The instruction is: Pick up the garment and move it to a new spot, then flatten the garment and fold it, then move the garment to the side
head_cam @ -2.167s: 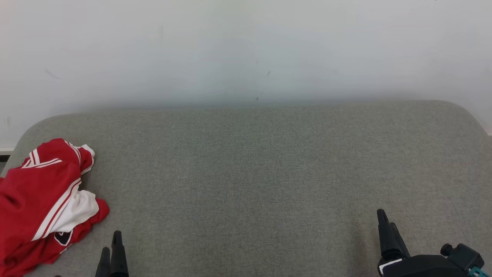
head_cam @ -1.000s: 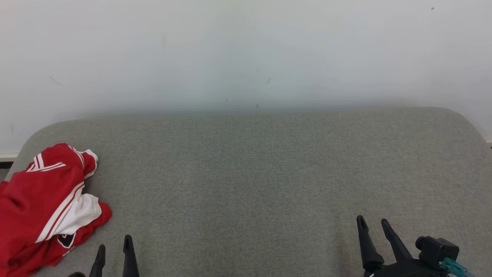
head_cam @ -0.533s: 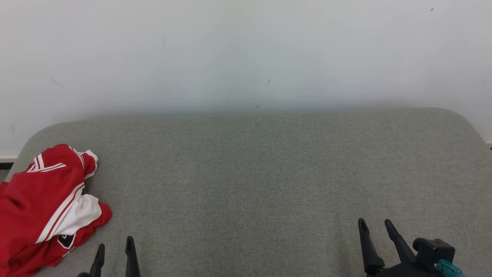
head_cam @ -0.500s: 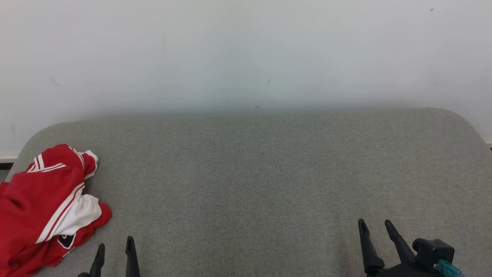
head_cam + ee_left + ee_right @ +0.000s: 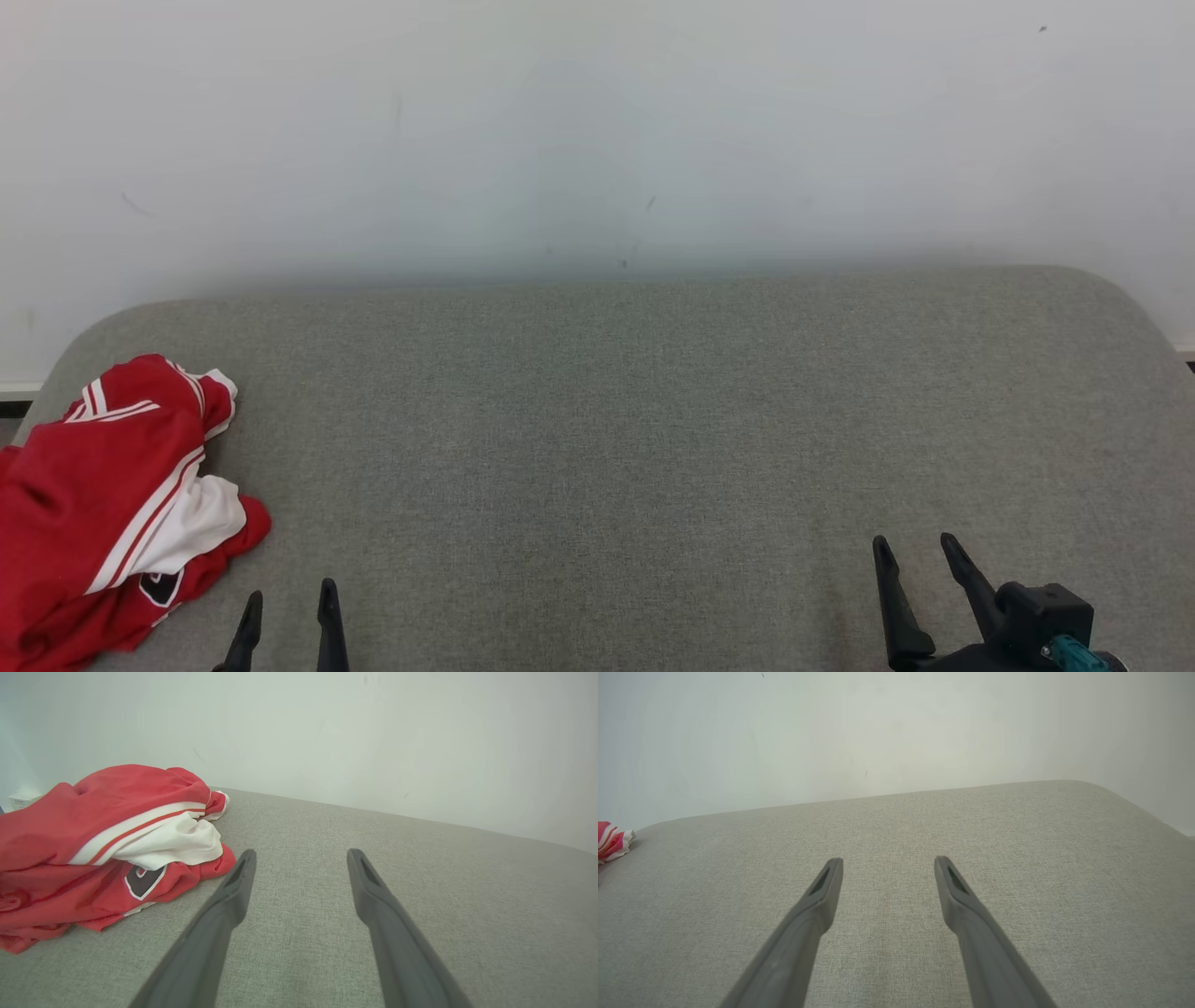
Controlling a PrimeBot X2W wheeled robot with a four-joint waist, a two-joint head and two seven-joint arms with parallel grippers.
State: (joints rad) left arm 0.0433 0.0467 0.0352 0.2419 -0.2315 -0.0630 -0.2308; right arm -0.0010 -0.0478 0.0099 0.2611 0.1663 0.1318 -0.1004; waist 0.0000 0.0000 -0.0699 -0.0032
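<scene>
1. The red and white jersey (image 5: 103,504) lies crumpled at the left end of the grey cushion (image 5: 653,420).
2. The left gripper (image 5: 290,594) is near the jersey, on its right side; its two fingers stand apart and hold nothing.
3. The right gripper (image 5: 914,542) is at the right part of the cushion, well apart from the jersey; its fingers also stand apart, with nothing between them.
4. Behind the cushion stands a plain white wall (image 5: 597,121).

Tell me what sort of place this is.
Probably an indoor room set up for cloth-handling practice, though I cannot be sure. A broad grey fabric-covered pad stands against a bare white wall, and a crumpled red and white garment lies at the pad's left end.
</scene>
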